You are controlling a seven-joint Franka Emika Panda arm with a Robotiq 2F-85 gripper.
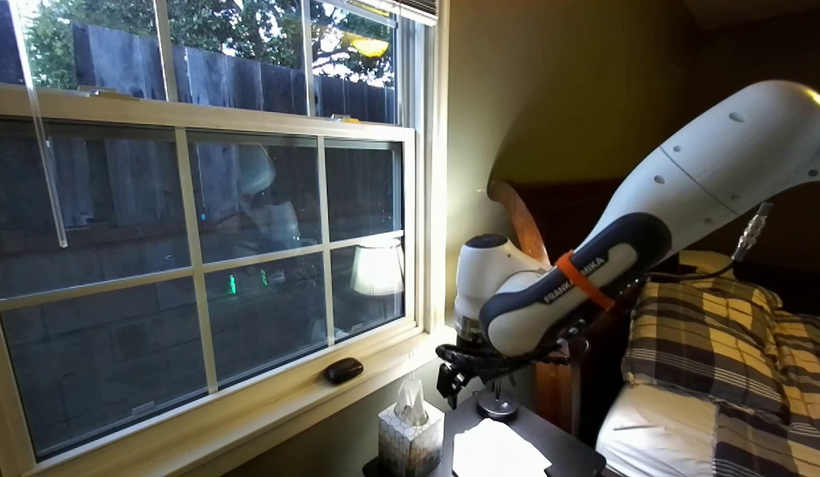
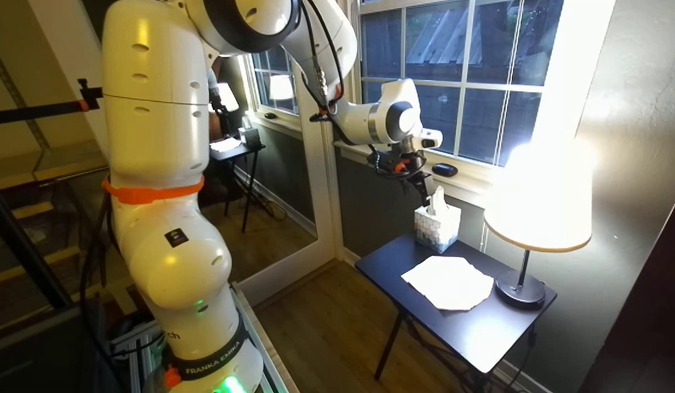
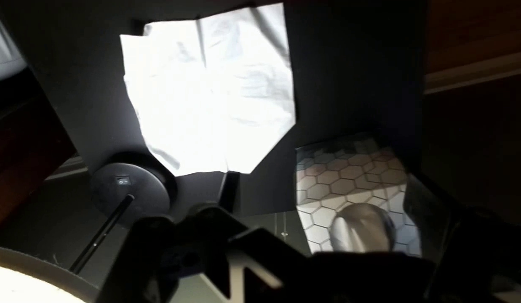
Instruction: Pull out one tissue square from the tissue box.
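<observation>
1. Pincer (image 3: 321, 187): fingers (image 3: 229, 191) spread wide apart in wrist view; v. dark there, outlines hard to read.
2. Tissue (image 1: 413, 405): white tuft sticking up from top of tissue box (image 1: 410, 440), nr pincer; gap btwn tuft & pincer shows in an exterior view. Pincer hides part of tuft in wrist view.
3. Tissue box: upright, hex pattern; partly blocked by pincer in wrist view.
4. White sheet (image 2: 451, 283): flat on surface (image 1: 572, 452), nr tissue box; glare washes out detail, can't tell if 1 or several.
5. Surface: dark, cut off in an exterior view.
6. Lamp (image 2: 539, 199): lit, shade overexposed; shade mostly out of frame in wrist view.
7. Arm (image 1: 648, 192): cut off in both exterior views.
8. Black oval item (image 1: 343, 370) on window sill (image 1: 277, 399): can't ID.
</observation>
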